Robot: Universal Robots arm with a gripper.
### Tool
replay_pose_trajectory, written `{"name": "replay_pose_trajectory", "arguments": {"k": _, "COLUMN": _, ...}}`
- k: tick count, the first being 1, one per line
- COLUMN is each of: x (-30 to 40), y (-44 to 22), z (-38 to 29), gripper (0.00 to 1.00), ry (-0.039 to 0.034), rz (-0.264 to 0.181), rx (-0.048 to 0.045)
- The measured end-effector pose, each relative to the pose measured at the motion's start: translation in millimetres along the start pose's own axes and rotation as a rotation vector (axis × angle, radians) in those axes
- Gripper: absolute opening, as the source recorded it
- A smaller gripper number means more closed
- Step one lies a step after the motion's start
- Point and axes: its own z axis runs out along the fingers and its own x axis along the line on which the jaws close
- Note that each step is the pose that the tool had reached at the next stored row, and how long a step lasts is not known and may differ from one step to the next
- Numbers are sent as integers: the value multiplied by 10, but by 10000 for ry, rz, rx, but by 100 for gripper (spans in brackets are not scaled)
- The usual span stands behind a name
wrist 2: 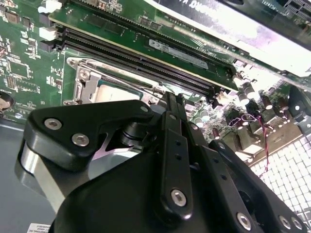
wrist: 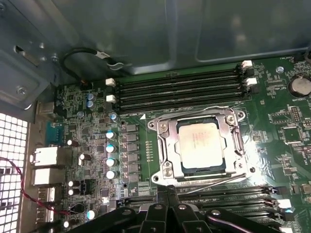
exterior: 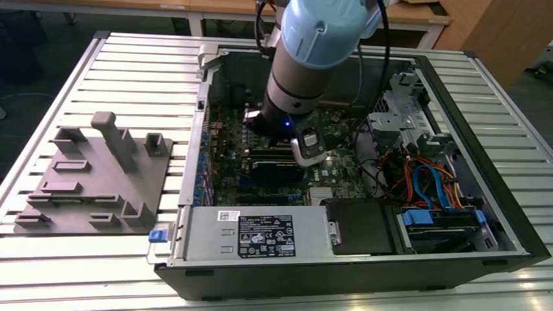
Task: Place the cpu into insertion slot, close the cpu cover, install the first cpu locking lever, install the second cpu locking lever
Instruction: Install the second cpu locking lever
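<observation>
The cpu [wrist: 201,143], a dull silver square, lies flat in the insertion slot [wrist: 204,170] on the green motherboard [wrist: 282,126]. The silvery cpu cover [wrist: 165,145] is folded down around it. A thin wire locking lever [wrist: 214,180] runs along the socket side nearest my fingers, and another [wrist: 239,138] runs along an adjoining side. My gripper [wrist: 167,193] hovers at the socket's edge with its black fingers pressed together beside the near lever. Whether they touch the wire is hidden. In the second wrist view the gripper [wrist 2: 171,99] stands just in front of the cpu [wrist 2: 114,90].
The arm [exterior: 302,71] reaches down into an open computer case [exterior: 484,214] lying on a slatted table. Long black memory slots [wrist: 180,90] flank the socket on two sides. Capacitors [wrist: 110,155] stand close by. A grey fixture block [exterior: 95,175] sits at the exterior view's left.
</observation>
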Motion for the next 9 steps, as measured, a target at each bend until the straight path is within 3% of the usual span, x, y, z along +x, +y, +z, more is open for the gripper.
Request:
{"name": "replay_pose_trajectory", "arguments": {"k": 4, "x": 4, "y": -13, "z": 28, "gripper": 10, "ry": 13, "rz": -4, "rx": -103}}
{"name": "replay_pose_trajectory", "arguments": {"k": 9, "x": 1, "y": -47, "z": 48, "gripper": 10, "ry": 44, "rz": -19, "rx": -344}}
